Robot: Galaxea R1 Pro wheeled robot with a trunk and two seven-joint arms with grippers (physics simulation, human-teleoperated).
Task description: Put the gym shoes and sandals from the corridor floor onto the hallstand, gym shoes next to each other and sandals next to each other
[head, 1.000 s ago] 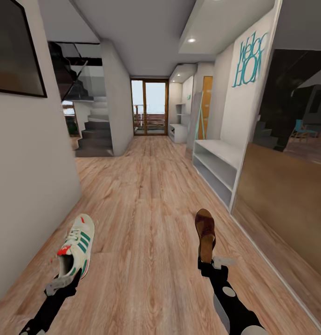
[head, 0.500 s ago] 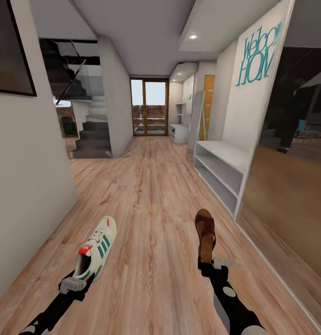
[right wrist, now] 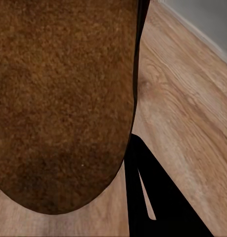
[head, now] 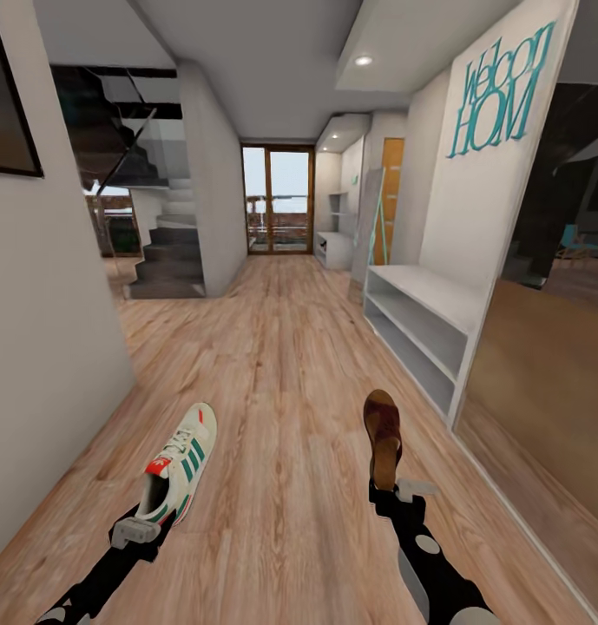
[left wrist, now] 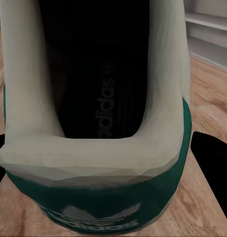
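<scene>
Gym shoe (head: 179, 464) carried low at the left, toe pointing up the corridor, heel clamped in the left gripper (head: 141, 526); in the left wrist view the green heel (left wrist: 101, 197) and dark insole sit right against the camera. Sandal (head: 383, 434) carried at the right, heel end pinched by the right gripper (head: 387, 491), its brown footbed (right wrist: 59, 98) close before the right wrist camera. Both held above the corridor floor (head: 281, 365), neither resting on it. Hallstand (head: 420, 325) ahead along the right wall, near but not yet within reach, shelves bare as far as visible.

Likely light, both. Sneaker probably soft at the collar, firmer at the heel counter and sole: heel a sound place to hold, though a long toe may droop or swing. Sandal thin and fairly stiff, leather possibly slick; a grip on the narrow heel edge could let it twist.

Hard to make out: finger contact on either shoe, hidden behind the heels. Second gym shoe and second sandal not located. Hallstand's near end cut off by the wall panel.
</scene>
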